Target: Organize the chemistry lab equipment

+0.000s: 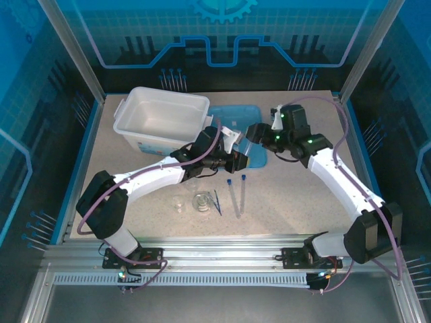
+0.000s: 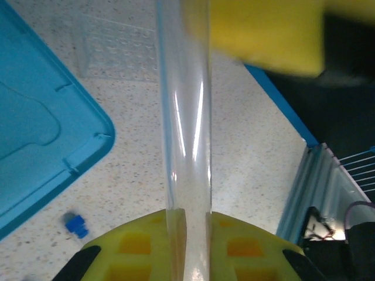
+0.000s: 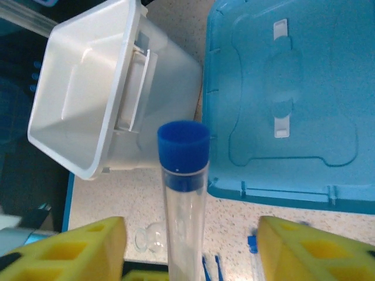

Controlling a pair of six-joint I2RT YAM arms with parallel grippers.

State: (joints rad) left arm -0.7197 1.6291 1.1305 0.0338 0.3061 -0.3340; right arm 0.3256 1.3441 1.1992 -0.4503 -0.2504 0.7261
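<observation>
A speckled beige table [image 1: 289,195] was seen, bordered by a blue edge strip [image 1: 86,151] and closed along its near side by ribbed aluminium rails [image 1: 222,252]. A white plastic bin [image 1: 155,142] was set upright at the far left of the table, its opening turned upward and a handle moulded under its rim. A light-blue lid [image 1: 239,114] was laid flat on the table just beside the bin, to its right; whether the two touched could not be told. In the right wrist view, a moulded outline and two small pale tabs were shown on the lid. Blue gridded panels [image 1: 222,27] were stood behind the table.
</observation>
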